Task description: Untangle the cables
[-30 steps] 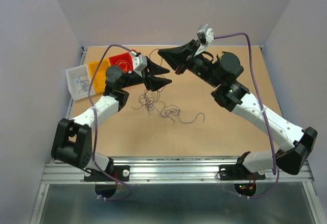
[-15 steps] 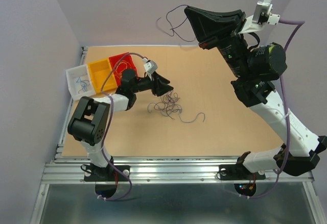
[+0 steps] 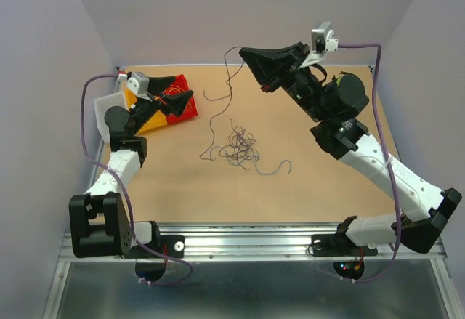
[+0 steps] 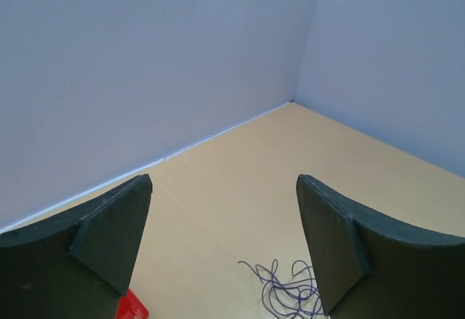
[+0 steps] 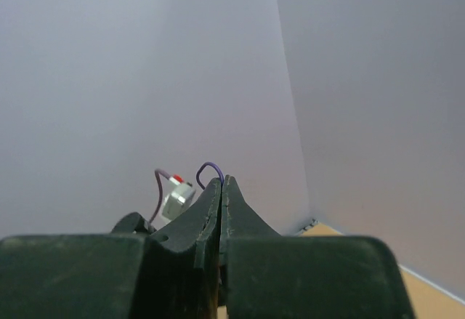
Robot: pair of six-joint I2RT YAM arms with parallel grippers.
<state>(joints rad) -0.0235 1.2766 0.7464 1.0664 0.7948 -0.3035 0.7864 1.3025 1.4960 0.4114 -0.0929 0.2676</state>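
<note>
Cables [image 3: 243, 152] tangled on the surface [image 3: 312, 181], one strand [image 3: 229, 86] pinched by right fingers [image 3: 265, 59], left fingers [image 4: 109, 232] spread wide

You have bare tabletop [image 3: 327, 188] from 3 through 6 to 8 o'clock of the cable pile [image 3: 242, 150], so a gripper can come in low there, with only a loose strand [image 3: 276, 168] trailing at 4 o'clock. From 10 to 12 o'clock one cable [image 3: 221, 112] hangs from the pinched right gripper [image 3: 244, 52] down toward the pile's left edge, a thin line across that approach. Further out at 10 o'clock, the left gripper [image 3: 186, 99], fingers spread, hovers by the red bin [image 3: 187, 112], with the yellow bin [image 3: 149, 121] and clear bin [image 3: 102, 108] crowding the corner beyond.
</note>
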